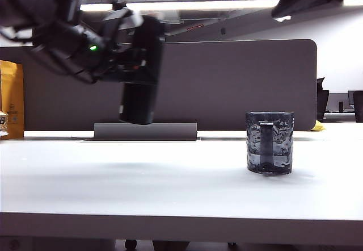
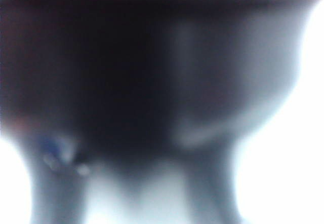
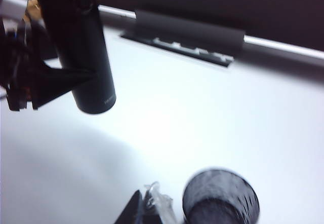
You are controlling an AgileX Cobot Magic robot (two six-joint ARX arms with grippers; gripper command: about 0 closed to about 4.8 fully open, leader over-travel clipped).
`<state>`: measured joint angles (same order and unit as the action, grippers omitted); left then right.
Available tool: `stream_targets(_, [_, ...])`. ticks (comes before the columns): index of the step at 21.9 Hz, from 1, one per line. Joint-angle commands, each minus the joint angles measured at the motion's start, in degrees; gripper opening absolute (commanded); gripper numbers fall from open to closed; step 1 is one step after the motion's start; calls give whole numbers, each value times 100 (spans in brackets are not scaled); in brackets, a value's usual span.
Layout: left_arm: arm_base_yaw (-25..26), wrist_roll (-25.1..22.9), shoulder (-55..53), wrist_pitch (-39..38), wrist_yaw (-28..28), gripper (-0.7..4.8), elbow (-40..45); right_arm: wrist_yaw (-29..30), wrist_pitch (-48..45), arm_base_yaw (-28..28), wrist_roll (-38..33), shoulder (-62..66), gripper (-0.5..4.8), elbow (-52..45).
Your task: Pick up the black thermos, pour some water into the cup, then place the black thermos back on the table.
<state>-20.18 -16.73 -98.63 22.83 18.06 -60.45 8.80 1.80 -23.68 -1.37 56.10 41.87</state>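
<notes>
Thermos: I see the tall slim matte black cylindrical thermos (image 1: 140, 75) lifted clear of the table, hanging in the air on the left side of the exterior view, in front of the grey-brown partition panel (image 1: 238, 80).
Axis: its long axis stands nearly upright, tilted slightly, with the flat base pointing down; the top end is hidden by the arm.
Left gripper: the left gripper (image 1: 133, 58) is pinching the thermos around its upper body.
Cup: the short, dark smoky dimpled glass mug (image 1: 270, 142) stands upright on the broad white tabletop (image 1: 142, 177), well apart from the thermos, handle facing the exterior camera.
Right gripper: the right gripper (image 3: 147, 209) is well above the cup, fingers pressed together, holding nothing I can make out.
Views: my left wrist view is a dark blur and shows nothing usable; the right wrist view shows the thermos base (image 3: 94, 102) and the cup rim (image 3: 220, 199) from above.
</notes>
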Motion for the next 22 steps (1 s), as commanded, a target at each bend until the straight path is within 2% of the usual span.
stream_targets(1, [-887, -2365, 13, -1528, -1178, -6, -1032, -240, 763, 74, 203, -144, -8, 31])
stream_targets(2, [-1172, -2879, -85, -1685, -1537, -6, -1292, -269, 994, 74, 295, -146, -8, 31])
stream_targets(4, [-1405, -3418, -354, -1735, -2162, -6, -1609, -271, 1174, 74, 361, -155, -8, 31])
stream_targets(6, [-1480, -3921, -651, -1801, -2232, -6, -1827, -275, 1349, 136, 494, -249, -8, 31])
stream_targets(9, [-1521, -4953, -870, -1716, -2299, -6, -1967, -479, 1681, 380, 595, -323, -8, 26])
stream_targets(10, [-1591, -4981, -905, -1604, -2350, -6, -1985, -463, 1681, 444, 595, -321, -8, 24])
stream_targets(11, [-1596, -5246, -925, -1609, -2490, -6, -2028, -463, 1665, 492, 595, -321, -8, 24])
stream_targets(12, [-1652, -5866, -951, -1593, -2566, -6, -2031, -466, 1639, 511, 597, -321, -8, 24])
stream_targets(13, [-1652, -6087, -973, -1561, -2557, -6, -2037, -463, 1626, 509, 597, -321, -8, 24])
stream_targets(16, [-1652, -6131, -1204, -1495, -2710, -6, -2269, -396, 1635, 509, 597, -321, -8, 24])
stream_targets(19, [-1650, -6529, -1539, -1314, -2704, -6, -2771, -396, 1639, 509, 595, -319, -8, 17])
stream_targets(21, [-1624, -7029, -1593, -1322, -2706, -6, -2911, -393, 1646, 509, 597, -319, -8, 17])
stream_targets(22, [-1624, -7503, -1593, -1281, -2721, -6, -2918, -396, 1631, 509, 599, -313, -8, 17])
